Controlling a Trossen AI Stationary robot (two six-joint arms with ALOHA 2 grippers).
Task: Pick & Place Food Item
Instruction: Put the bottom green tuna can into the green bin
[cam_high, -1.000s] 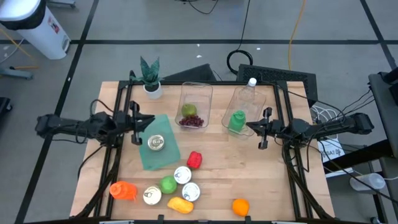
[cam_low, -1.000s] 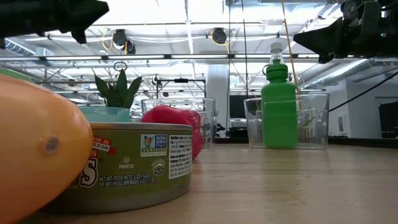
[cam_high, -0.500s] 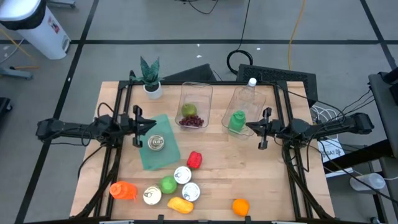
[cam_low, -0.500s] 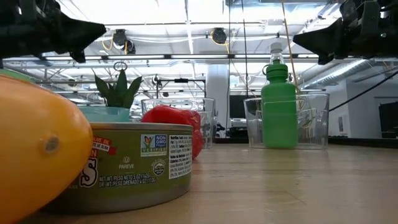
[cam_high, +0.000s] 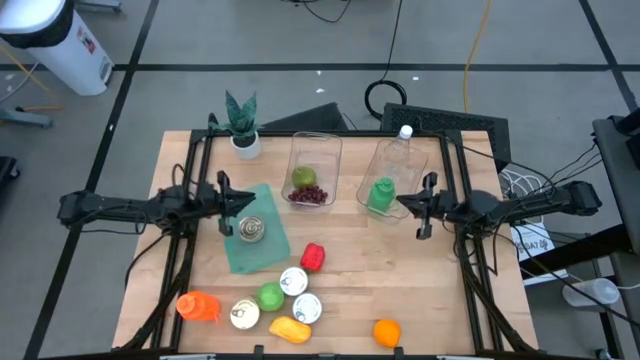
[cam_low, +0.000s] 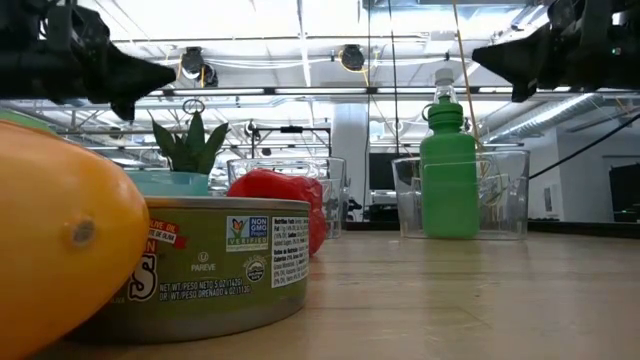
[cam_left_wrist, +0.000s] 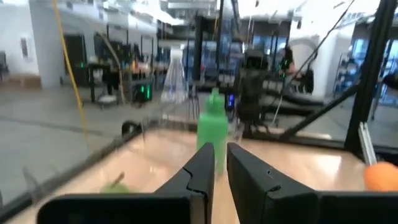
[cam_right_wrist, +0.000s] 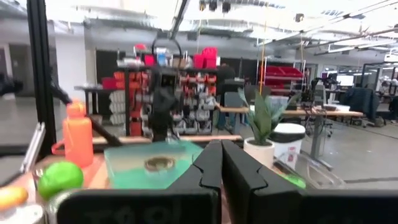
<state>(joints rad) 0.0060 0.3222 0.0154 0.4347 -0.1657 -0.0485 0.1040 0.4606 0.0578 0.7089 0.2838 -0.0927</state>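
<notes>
My left gripper (cam_high: 240, 204) hovers above the table just left of a tin can (cam_high: 250, 231) that stands on a teal cloth (cam_high: 262, 248). In the left wrist view its fingers (cam_left_wrist: 221, 147) show a narrow gap and hold nothing. My right gripper (cam_high: 401, 205) is shut and empty (cam_right_wrist: 221, 144), waiting above the table's right side beside the bin with the green bottle (cam_high: 381, 193). A red pepper (cam_high: 312, 257), a lime (cam_high: 270, 296), a yellow fruit (cam_high: 288, 328) and an orange (cam_high: 386, 332) lie on the near part of the table.
Three more cans (cam_high: 293, 281) (cam_high: 306, 307) (cam_high: 243, 314) and an orange bottle (cam_high: 198, 306) stand near the front edge. A clear bin (cam_high: 313, 150) holds a green apple and grapes. A potted plant (cam_high: 241, 125) stands at the far left. Bare wood lies between the grippers.
My left gripper has moved toward the table's right, closer to the can on the teal cloth, and has come down a little. The right arm and the objects have kept still.
</notes>
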